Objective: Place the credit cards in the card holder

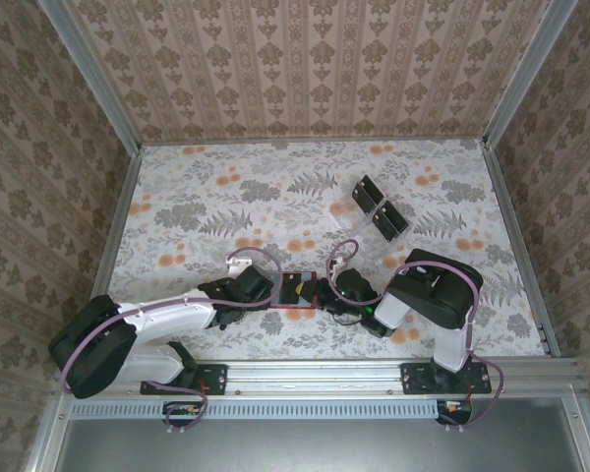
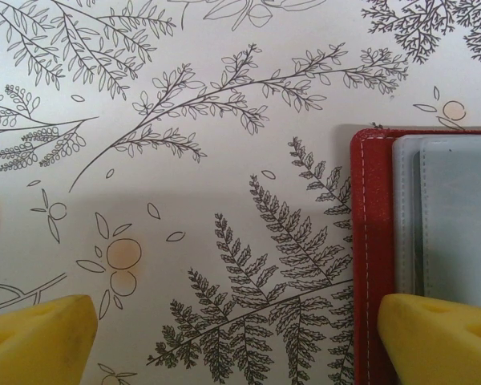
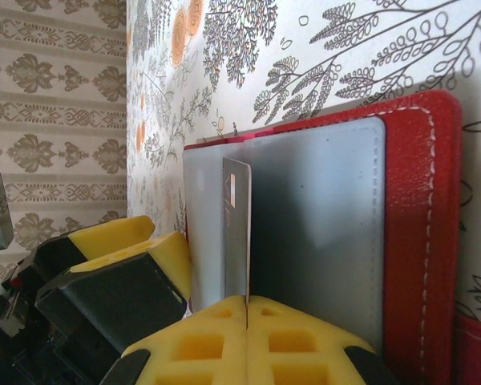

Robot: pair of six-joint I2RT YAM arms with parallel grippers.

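so the red card holder (image 1: 297,292) lies open and flat near the front middle of the bench (image 1: 206,187), white stitching down its edge and pale grey pockets inside, one credit card (image 3: 236,233) stands on edge right over those pockets, and the other dark credit cards (image 1: 367,193) sit well apart toward the far right

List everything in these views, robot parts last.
tablecloth: one, white with ferns and orange fruit, covering the table
walls: three, beige patterned wallpaper, around the table
tray: one, clear plastic, far right of centre
credit cards: black-brown, two groups in the tray, count unclear
card holder: one, red with grey sleeves, open flat, near centre
credit card: one, dark grey, on edge in the card holder
left end effector: one, yellow fingers, open, at the card holder's edge
right end effector: one, yellow fingers, shut on the credit card
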